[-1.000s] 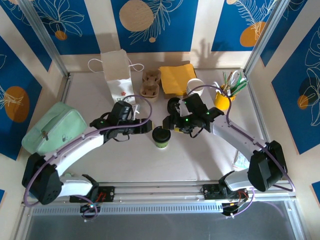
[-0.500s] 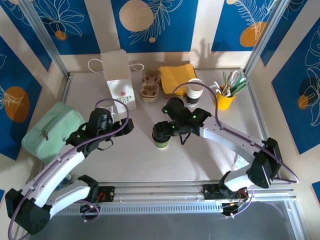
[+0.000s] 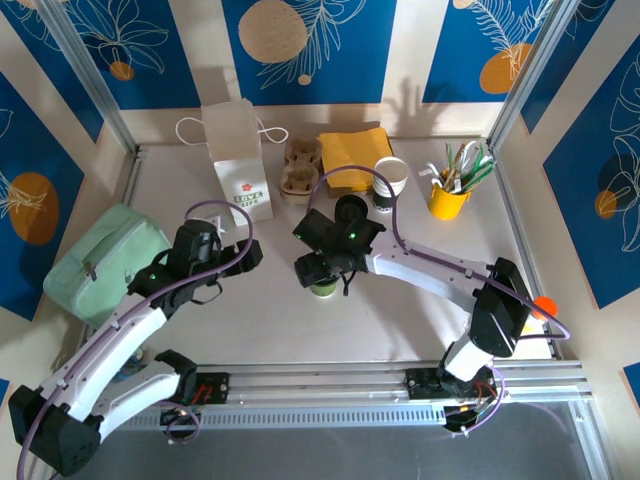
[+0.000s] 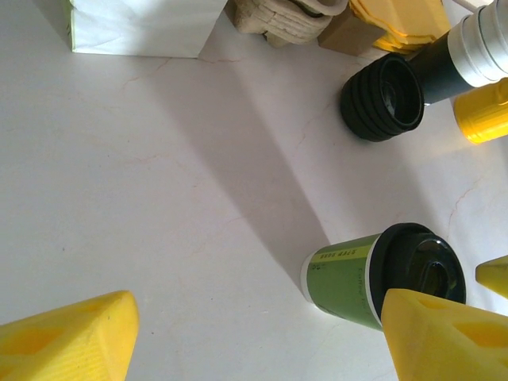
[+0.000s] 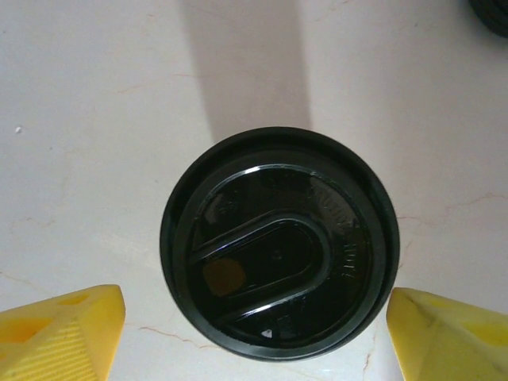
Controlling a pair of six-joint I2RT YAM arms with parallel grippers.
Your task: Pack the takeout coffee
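**Top external view.** The takeout coffee, a small green paper cup with a black lid, stands upright mid-tabletop, well in front of a white paper bag. The right gripper hangs directly over the cup. The left gripper sits off to the left, apart from it.

**Left wrist view.** The left gripper is spread wide and empty. The takeout coffee stands ahead and to the right of it. A stack of black lids lies further back.

**Right wrist view.** This view looks straight down on the takeout coffee. The right gripper is spread wide, one yellow finger on each side of the lid, neither touching.

**Handling.** The cup is probably light, with thin paper walls that dent and a press-on lid that could pop off. A gentle hold on the sidewall below the lid looks safest, and the cup should stay upright.

**Compared with a second ago.** The cup has not moved. The left gripper has drawn back from it, and the right gripper has turned and shifted a little above it.
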